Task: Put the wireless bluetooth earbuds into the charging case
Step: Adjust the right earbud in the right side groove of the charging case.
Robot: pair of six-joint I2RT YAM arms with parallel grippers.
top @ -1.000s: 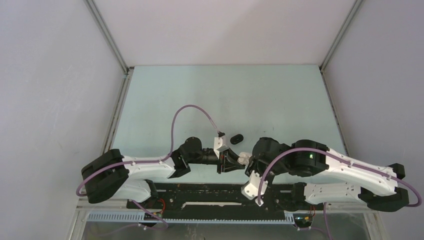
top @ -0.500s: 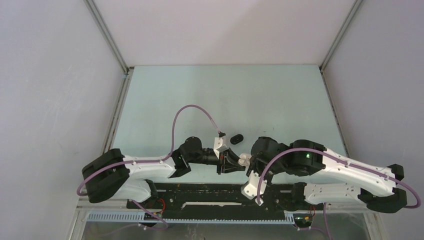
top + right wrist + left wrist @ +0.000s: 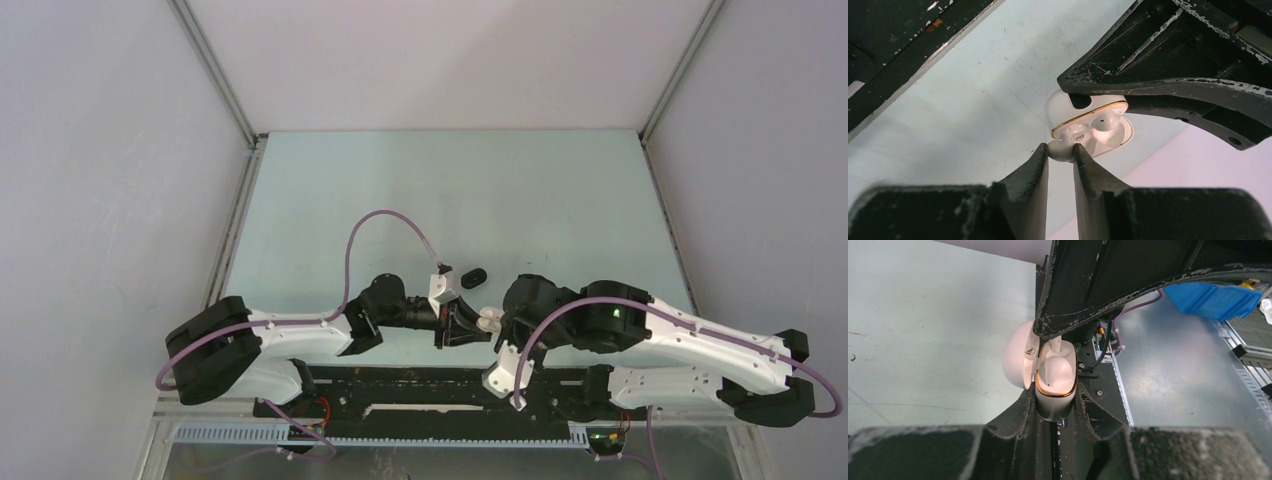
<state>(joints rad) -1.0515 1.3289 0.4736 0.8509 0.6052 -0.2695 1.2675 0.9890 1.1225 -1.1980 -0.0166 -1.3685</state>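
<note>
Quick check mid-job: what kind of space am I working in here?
Probably a lab robot test cell: a pale table boxed in by blank white panels on aluminium framing, with a black mounting rail strung with cables.

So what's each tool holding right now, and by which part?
Left tool grips the open case by its lower body. Right tool pinches a white earbud by its rounded end, at the case's rim.

Left tool (image 3: 1055,400) holds the case for right tool (image 3: 1061,155).
</note>
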